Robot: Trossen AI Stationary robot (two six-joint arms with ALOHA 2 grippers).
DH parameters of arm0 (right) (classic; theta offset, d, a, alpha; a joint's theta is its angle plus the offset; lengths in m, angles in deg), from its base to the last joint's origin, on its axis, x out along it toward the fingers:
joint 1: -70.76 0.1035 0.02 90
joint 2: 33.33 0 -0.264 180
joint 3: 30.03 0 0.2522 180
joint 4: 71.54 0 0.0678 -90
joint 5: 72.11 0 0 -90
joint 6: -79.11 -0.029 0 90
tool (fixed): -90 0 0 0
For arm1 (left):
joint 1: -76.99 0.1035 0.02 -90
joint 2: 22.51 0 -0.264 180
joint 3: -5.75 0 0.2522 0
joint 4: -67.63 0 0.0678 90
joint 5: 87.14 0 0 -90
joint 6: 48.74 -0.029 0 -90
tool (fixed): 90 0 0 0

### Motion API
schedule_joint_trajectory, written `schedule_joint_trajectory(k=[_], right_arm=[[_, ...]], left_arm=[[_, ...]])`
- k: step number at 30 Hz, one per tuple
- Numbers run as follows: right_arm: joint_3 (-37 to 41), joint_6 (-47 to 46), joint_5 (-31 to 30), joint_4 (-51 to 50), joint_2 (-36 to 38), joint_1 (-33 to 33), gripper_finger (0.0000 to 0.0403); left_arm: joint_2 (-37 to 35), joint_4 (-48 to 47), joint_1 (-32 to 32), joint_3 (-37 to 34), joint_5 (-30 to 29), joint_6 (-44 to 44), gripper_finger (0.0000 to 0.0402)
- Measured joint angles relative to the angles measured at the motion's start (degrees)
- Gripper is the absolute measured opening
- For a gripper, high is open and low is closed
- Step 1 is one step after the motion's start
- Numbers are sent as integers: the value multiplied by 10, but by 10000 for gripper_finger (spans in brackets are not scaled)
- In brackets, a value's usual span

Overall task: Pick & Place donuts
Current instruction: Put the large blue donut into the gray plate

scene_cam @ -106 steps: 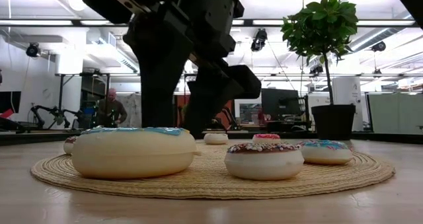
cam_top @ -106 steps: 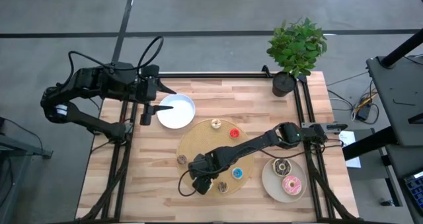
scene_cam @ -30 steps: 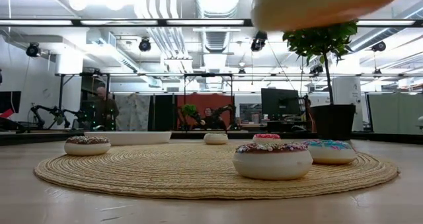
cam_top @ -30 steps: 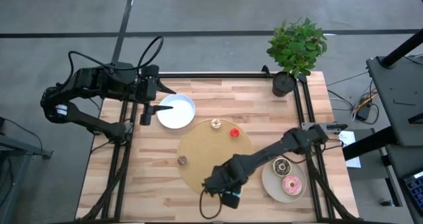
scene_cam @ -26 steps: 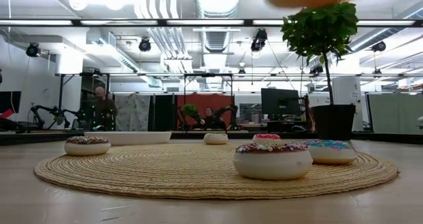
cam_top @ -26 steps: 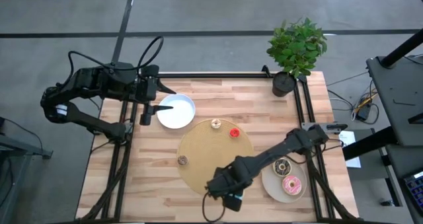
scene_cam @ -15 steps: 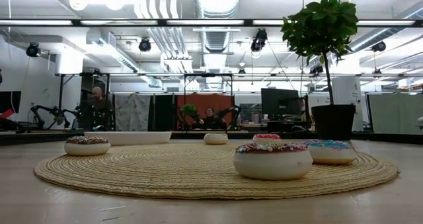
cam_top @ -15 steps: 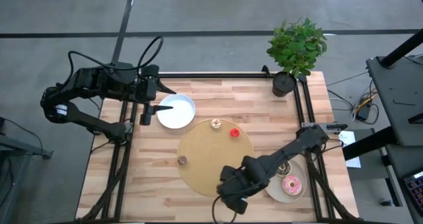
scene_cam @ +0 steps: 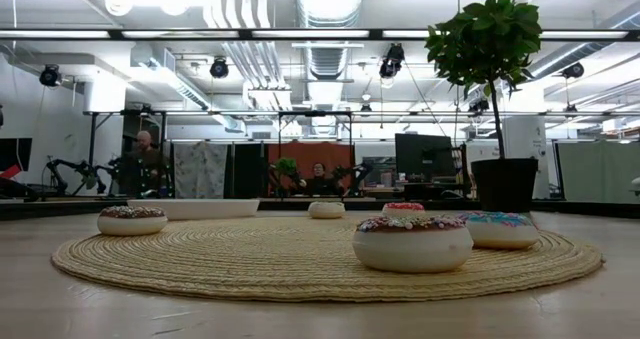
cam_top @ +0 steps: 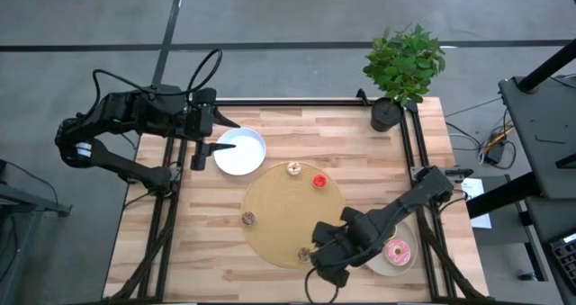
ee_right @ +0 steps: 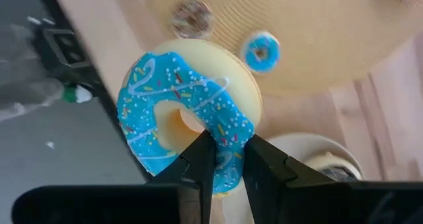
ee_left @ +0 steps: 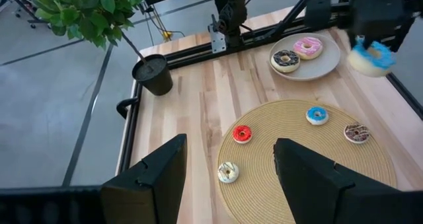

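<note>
A: Right end effector (ee_right: 223,159)?

B: Fingers pinched tight on the large blue-iced donut with sprinkles (ee_right: 188,121), gripping its ring through the hole. It is lifted clear of the light wooden counter (cam_top: 207,251), near the counter's near edge, between the round woven tan mat (cam_top: 274,210) and the beige round plate (cam_top: 407,231). The left wrist view shows the same donut (ee_left: 372,56) hanging under the right arm, beside the plate (ee_left: 327,65).

A: What's on the plate?

B: Large pink-iced donut (cam_top: 394,249), and in the left wrist view a chocolate-brown iced donut (ee_left: 286,59) just beside the pink one (ee_left: 307,47). From above, the right arm covers the brown one.

A: On the mat?

B: Small red donut (cam_top: 319,180) and small cream-tan donut (cam_top: 293,168) at the far side, small brown sprinkled donut (cam_top: 247,217) at the left, another brown sprinkled one (cam_top: 304,253) at the near edge. Small blue donut (ee_left: 317,115) sits near it, seen from the left wrist.

A: Left end effector (cam_top: 225,143)?

B: Parked at the far left, over the white round plate (cam_top: 245,158), fingers half open, holding nothing.

A: Anything else?

B: Potted green plant in a dark pot (cam_top: 402,70) at the far right corner.
</note>
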Motion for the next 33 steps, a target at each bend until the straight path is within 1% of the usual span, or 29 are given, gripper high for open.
schedule_joint_trajectory(k=[8,14,21,27,33], right_arm=[[169,-53,0,15,106,12,61],[292,-59,2,77,193,32,61],[424,-64,5,152,276,59,61],[513,-87,6,207,318,77,61],[581,-92,10,269,337,100,59]], left_arm=[[0,0,0,0,0,2,199],[0,0,0,0,0,5,199],[0,0,0,0,0,11,199],[0,0,0,0,1,12,199],[0,0,0,0,1,13,199]])
